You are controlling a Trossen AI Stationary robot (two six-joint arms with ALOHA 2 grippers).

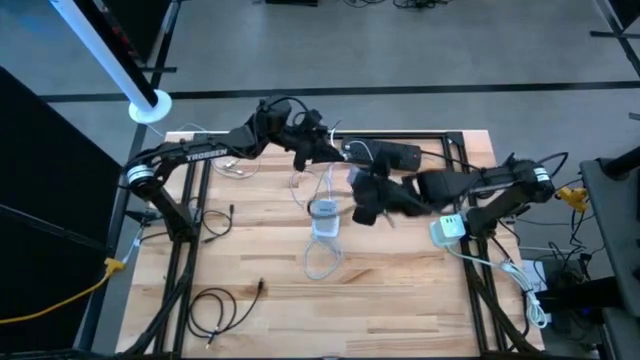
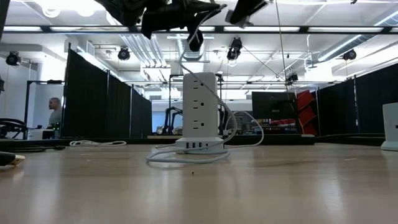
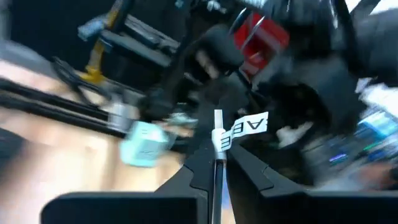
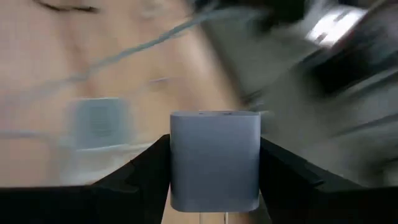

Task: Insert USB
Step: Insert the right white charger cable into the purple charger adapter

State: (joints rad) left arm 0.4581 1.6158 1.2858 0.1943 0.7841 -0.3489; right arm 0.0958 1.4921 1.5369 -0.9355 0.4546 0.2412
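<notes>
A white socket tower (image 1: 325,215) stands upright on the wooden table, its own cord looped at its foot (image 2: 186,155). My left gripper (image 1: 318,150) hangs above the tower's far side, shut on a thin white cable (image 3: 217,134) with a lettered paper tag (image 3: 249,126). The cable droops toward the tower (image 2: 214,87). Which end carries the USB plug does not show. My right gripper (image 1: 366,203) is just right of the tower, above the table, shut on a pale grey charger block (image 4: 214,158). My left gripper pinches the thin white cable (image 3: 217,163) between its two fingers, just below the paper tag. A short piece of cable sticks out past the fingertips, clear of the table. My right gripper pinches the charger block by its two opposite sides (image 4: 177,162), one finger on each. The block fills the gap between the fingers, and its flat end face shows toward the wrist camera. It is lifted clear of the table.
A second white adapter with its cord (image 1: 450,230) lies near the table's right edge. Black cables lie at the near left (image 1: 215,305) and left (image 1: 215,222). A clear cable (image 1: 235,165) lies at the far left. A person (image 2: 55,112) stands far off in the room.
</notes>
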